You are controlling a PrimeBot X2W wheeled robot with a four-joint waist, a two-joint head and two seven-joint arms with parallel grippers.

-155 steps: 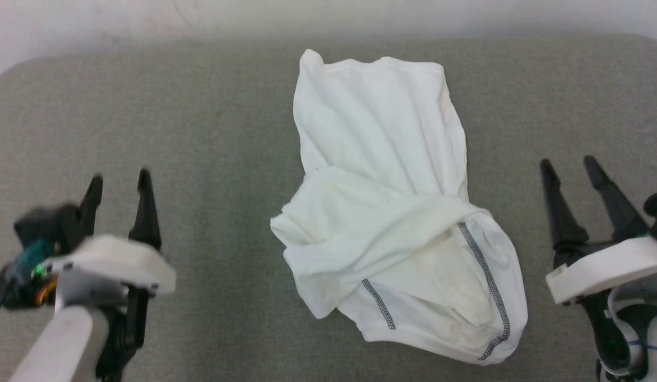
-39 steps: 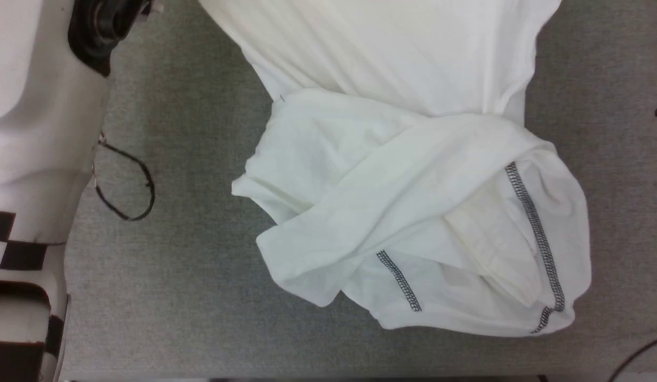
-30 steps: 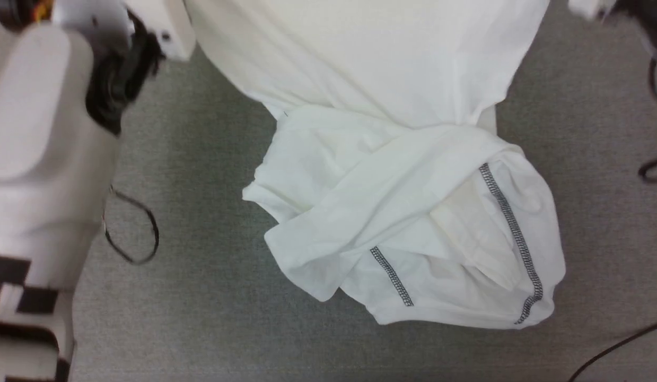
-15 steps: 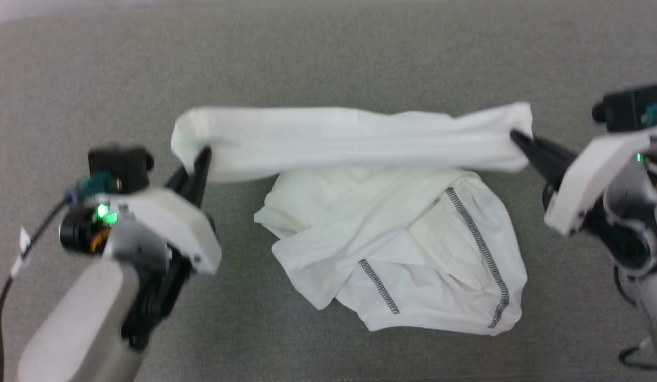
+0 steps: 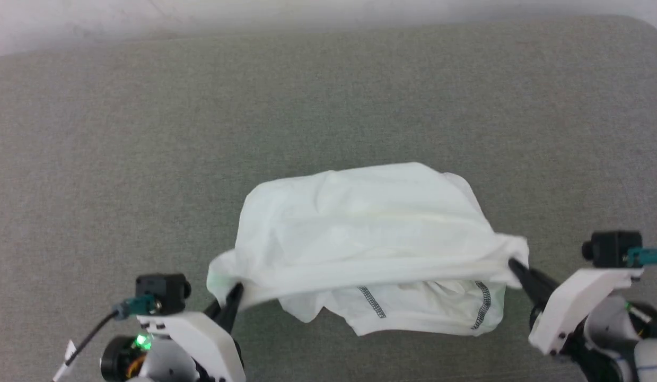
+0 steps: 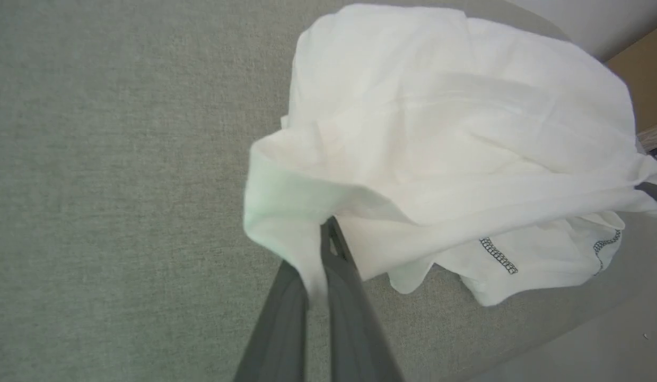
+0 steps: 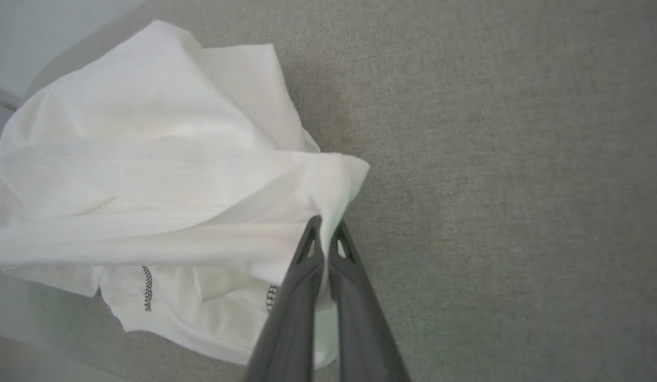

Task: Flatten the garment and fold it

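White garment (image 5: 360, 223) lying bunched on grey surface (image 5: 95, 132), left gripper (image 5: 234, 291) and right gripper (image 5: 513, 262) each clamping one end of its near edge, edge stretching between them.

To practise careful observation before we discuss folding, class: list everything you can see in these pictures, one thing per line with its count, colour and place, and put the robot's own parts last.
garment: one, white, bunched in the middle of the surface, near edge lifted and stretched between the two grippers
zigzag seams: two showing, dark grey, on the lower layer under the lifted edge
covered surface: one, grey woven fabric, under the garment
wall: one strip, pale, beyond the surface's far edge
tan patch: one, brown, top right corner of the left wrist view; cannot tell what it is
left gripper: one, dark fingers, shut on the garment's left end
right gripper: one, dark fingers, shut on the garment's right end
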